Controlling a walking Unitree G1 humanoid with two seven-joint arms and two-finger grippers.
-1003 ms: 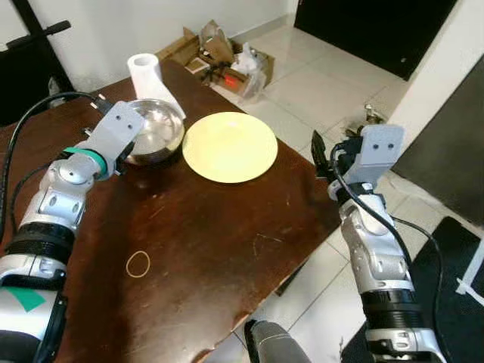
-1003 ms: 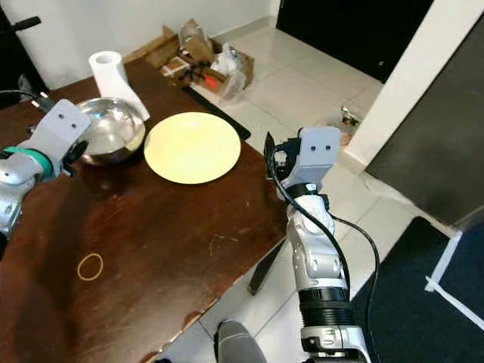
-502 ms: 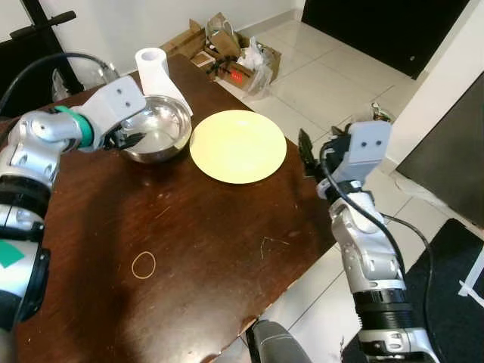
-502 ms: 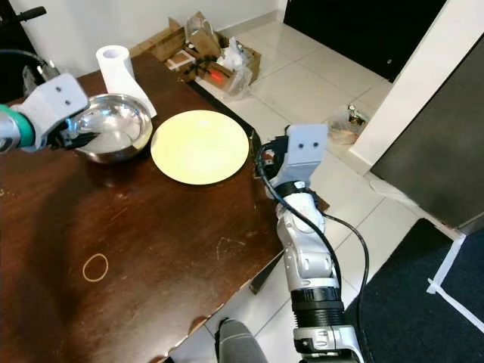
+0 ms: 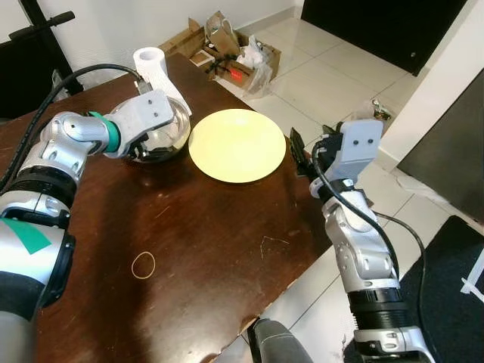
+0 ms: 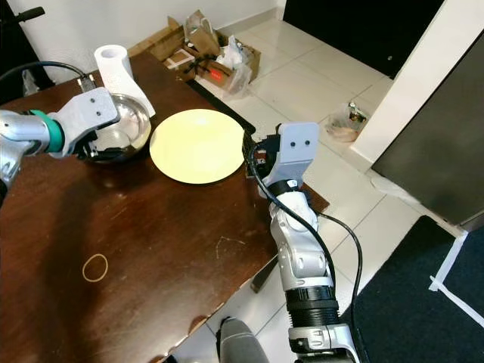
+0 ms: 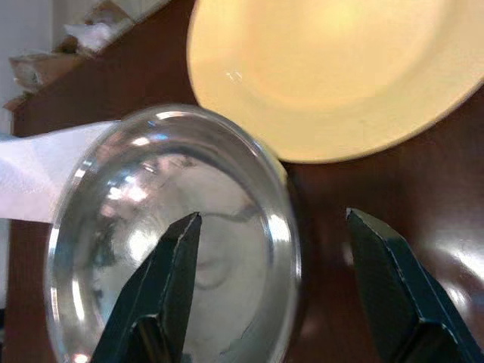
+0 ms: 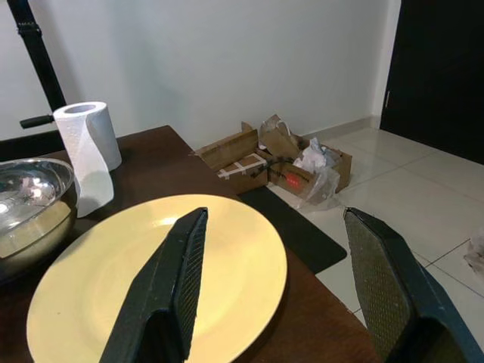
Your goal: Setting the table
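Two black fingers of the left gripper (image 7: 268,291) are seen spread wide, one over the inside of the bowl (image 7: 144,242) and the other outside its rim, over the table (image 5: 204,242); whether they touch the rim cannot be told. The left arm is bent at the elbow and reaches across the far left of the table, its wrist block hanging over the bowl's near edge. The bowl is round, polished steel, mirror-bright, and stands just left of the plate (image 5: 237,144). The plate is round, shallow, pale yellow and smooth, set at the table's far right edge. The right gripper (image 8: 276,283) is held at the table's right edge, its fingers spread apart and pointed toward the plate, nothing between them; its arm rises from below, bent upward. A paper roll (image 5: 155,68) stands upright beyond the bowl. A rubber band (image 5: 141,264) lies on the dark, glossy wood near the left. Cardboard boxes (image 5: 227,53) lie on the tiled floor beyond.
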